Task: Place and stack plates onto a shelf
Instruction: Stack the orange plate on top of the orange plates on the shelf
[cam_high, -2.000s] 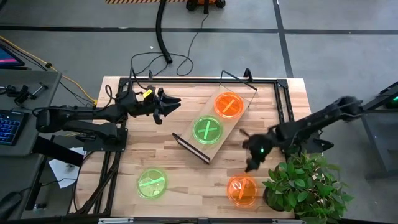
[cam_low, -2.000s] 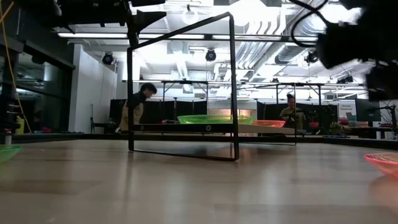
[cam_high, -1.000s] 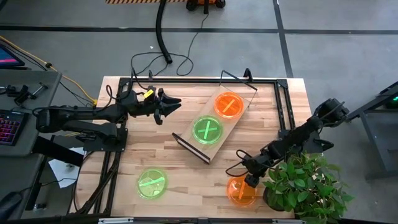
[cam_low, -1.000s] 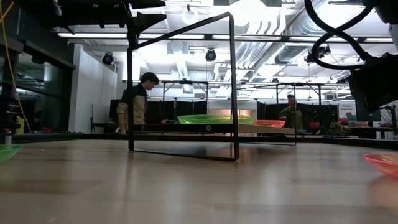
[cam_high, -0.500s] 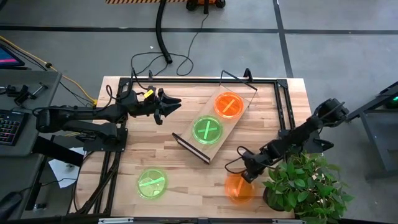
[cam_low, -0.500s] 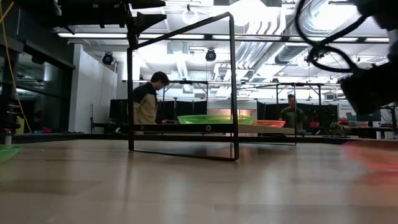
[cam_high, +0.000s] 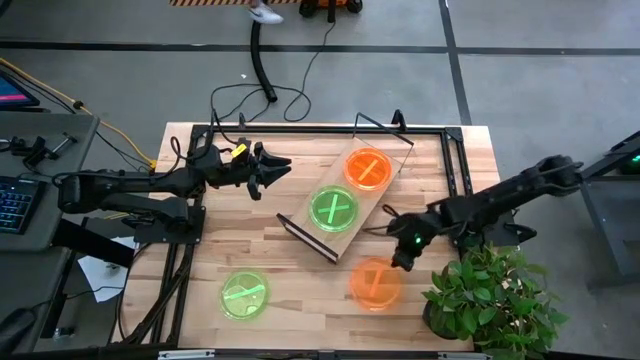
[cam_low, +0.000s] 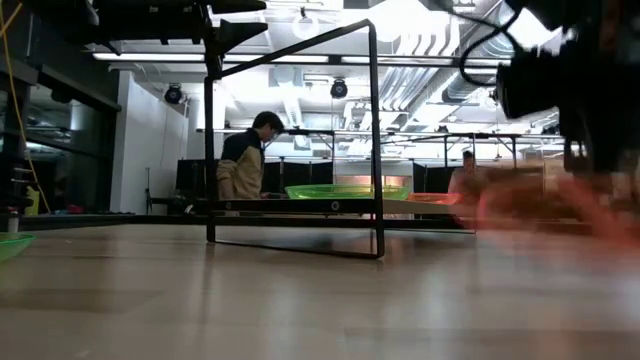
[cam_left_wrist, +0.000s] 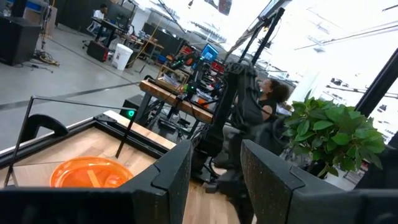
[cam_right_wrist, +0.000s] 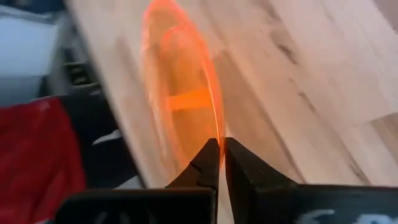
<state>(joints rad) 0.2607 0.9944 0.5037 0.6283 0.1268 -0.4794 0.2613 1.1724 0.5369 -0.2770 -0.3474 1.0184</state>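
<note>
The shelf (cam_high: 350, 215) lies slantwise at mid-table, with a green plate (cam_high: 333, 208) and an orange plate (cam_high: 368, 168) resting on its board. A second green plate (cam_high: 244, 295) lies flat on the table near the front left. My right gripper (cam_high: 402, 258) is shut on another orange plate (cam_high: 375, 283), which shows blurred in the low view (cam_low: 540, 205) and close up in the right wrist view (cam_right_wrist: 180, 106). My left gripper (cam_high: 278, 168) hovers open at the far left, pointing at the shelf, with nothing between its fingers (cam_left_wrist: 214, 171). My right gripper pinches the orange plate's rim (cam_right_wrist: 219, 149) between its two fingers, on the plate's far right side (cam_high: 393, 268). The fingers slant down from the table's right. The plate juts out beyond the fingertips toward the near left, lifted clear of the table.
A potted plant (cam_high: 490, 300) stands at the near right corner, close to my right arm. A black wire frame (cam_high: 455, 160) runs along the table's far and right edges. The shelf's upright wire end (cam_low: 375, 140) stands tall in the low view. People move in the room behind.
My right gripper has shut on the rim of the orange plate at the near right, then risen and gone toward the far edge. The plate has come off the table and travelled with it, a little toward the left and the shelf.
</note>
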